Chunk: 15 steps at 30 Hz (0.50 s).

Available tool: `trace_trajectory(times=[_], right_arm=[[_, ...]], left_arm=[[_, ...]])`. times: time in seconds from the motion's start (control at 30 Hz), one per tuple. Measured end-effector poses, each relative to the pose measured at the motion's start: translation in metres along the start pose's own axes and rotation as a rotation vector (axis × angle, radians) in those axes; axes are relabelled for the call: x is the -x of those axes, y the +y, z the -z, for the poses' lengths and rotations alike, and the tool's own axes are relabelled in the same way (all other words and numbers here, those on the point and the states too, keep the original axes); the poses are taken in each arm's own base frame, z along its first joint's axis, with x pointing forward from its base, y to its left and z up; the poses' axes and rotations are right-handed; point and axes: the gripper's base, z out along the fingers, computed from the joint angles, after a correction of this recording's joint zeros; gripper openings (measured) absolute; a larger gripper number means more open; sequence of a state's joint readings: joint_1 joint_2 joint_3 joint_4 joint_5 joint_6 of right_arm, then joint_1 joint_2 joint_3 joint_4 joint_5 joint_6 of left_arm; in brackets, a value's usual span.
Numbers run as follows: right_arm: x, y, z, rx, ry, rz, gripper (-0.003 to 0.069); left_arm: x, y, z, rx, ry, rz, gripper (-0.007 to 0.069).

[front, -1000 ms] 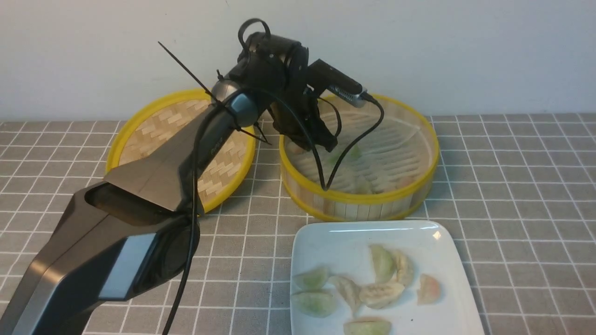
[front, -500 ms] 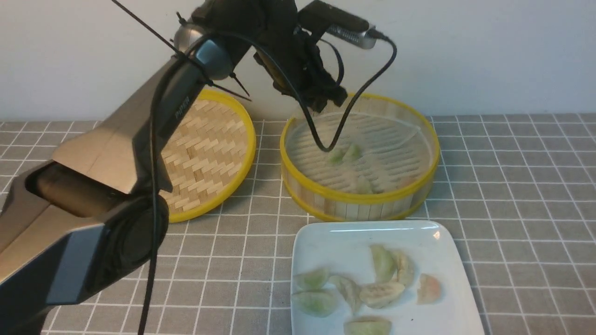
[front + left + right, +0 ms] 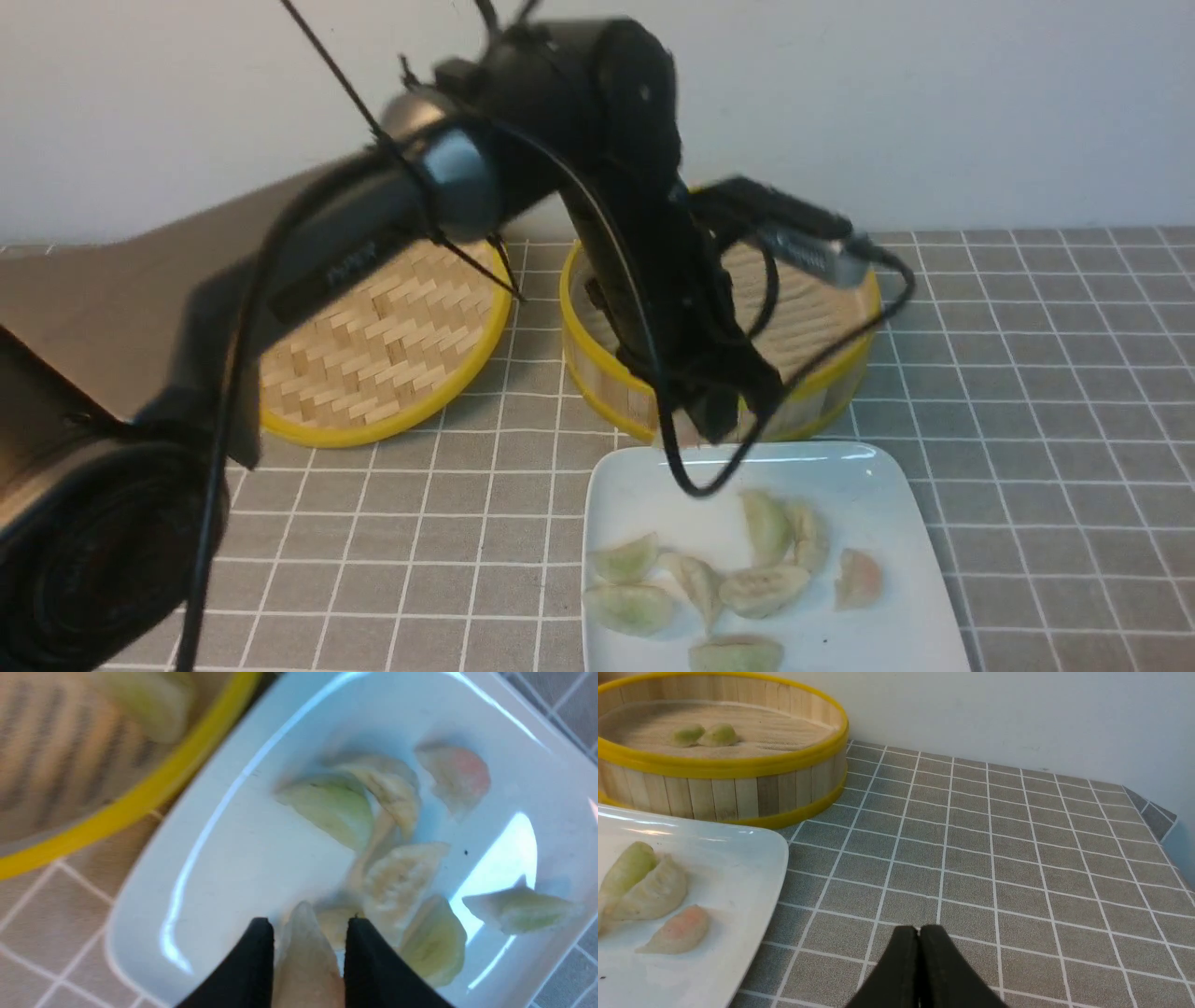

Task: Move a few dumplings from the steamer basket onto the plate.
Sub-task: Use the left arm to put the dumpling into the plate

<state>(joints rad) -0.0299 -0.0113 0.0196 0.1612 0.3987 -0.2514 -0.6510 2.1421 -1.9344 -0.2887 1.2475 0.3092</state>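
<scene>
Left hand (image 3: pixel 309 926) swung from steamer basket (image 3: pixel 738 795) to the plate's (image 3: pixel 644 485) twelve o'clock edge, clamped on a dumpling (image 3: pixel 306 961). Next, probably: lower, let go.

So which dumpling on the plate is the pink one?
The rightmost dumpling on the plate, lying apart from the rest. It has a pinkish-orange middle; the others there are pale green or whitish.
</scene>
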Motion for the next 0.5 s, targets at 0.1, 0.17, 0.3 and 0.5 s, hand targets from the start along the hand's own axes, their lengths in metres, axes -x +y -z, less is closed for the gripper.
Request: trace_trajectory(times=[0.1, 0.17, 0.3, 0.5], right_arm=[[0.0, 0.0, 0.0, 0.0, 0.0, 0.0, -0.0014], [0.0, 0.0, 0.0, 0.0, 0.0, 0.0, -0.0014], [0.0, 0.0, 0.0, 0.0, 0.0, 0.0, -0.0014], [0.0, 0.0, 0.0, 0.0, 0.0, 0.0, -0.0014]], left_arm=[[0.001, -0.01, -0.022, -0.012, 0.041, -0.05, 0.0174], [0.002, -0.012, -0.032, -0.002, 0.061, -0.074, 0.0174], [0.001, -0.01, -0.039, 0.033, 0.081, -0.086, 0.02], [0.002, -0.009, -0.036, 0.058, 0.076, -0.031, 0.0389]])
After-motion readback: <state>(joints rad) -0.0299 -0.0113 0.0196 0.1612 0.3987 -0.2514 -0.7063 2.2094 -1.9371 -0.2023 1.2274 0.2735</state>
